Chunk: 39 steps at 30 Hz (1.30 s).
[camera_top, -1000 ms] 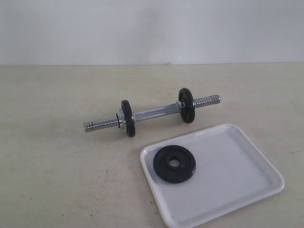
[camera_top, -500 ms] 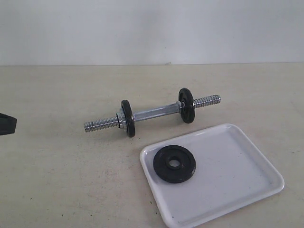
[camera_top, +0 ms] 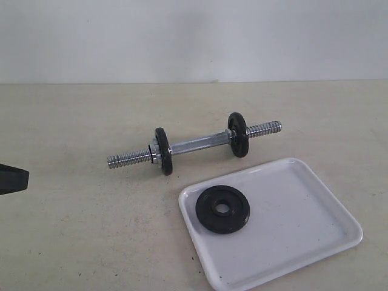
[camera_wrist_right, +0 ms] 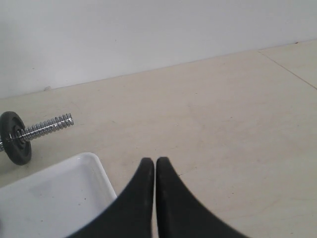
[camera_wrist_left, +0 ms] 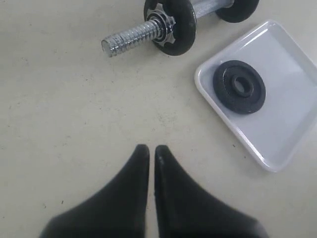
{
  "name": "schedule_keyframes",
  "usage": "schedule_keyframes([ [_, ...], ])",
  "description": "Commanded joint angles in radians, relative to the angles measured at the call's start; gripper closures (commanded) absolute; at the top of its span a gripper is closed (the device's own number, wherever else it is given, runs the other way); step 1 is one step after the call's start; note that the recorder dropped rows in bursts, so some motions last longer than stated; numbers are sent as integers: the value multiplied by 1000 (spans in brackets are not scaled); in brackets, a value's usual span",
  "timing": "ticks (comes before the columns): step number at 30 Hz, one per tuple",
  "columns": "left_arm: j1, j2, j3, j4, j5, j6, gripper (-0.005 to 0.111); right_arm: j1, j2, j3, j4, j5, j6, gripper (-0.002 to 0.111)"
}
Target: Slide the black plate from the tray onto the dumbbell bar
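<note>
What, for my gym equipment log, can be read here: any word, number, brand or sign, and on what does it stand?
None: no text can be read in any view.
black plate: any embossing on its face is too blurred to read.
dumbbell bar: no legible marks.
tray: plain white, nothing printed that shows.

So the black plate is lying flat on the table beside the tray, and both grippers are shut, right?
Not quite. The plate lies flat inside the tray, not on the table beside it; the exterior view shows this. The rest holds: the left gripper and the right gripper are both shut.
</note>
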Motion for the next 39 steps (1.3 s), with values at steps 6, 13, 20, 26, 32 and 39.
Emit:
schedule_keyframes([
  [6,-1,2,3,-48,-23,23,102,-3,-5,-1,44,-130,12,109],
  [13,-1,2,3,-111,-21,97,102,-1,-5,-1,520,-457,400,109],
  [20,-1,2,3,-111,-19,97,102,-1,-5,-139,491,-343,536,109],
  [26,-1,2,3,-111,-19,97,102,-1,-5,-454,367,184,8,109],
  [32,-1,2,3,-111,-19,97,102,49,-5,-762,418,391,-388,109],
  [39,-1,2,4,-111,-1,97,102,124,-5,-978,416,393,-400,109],
])
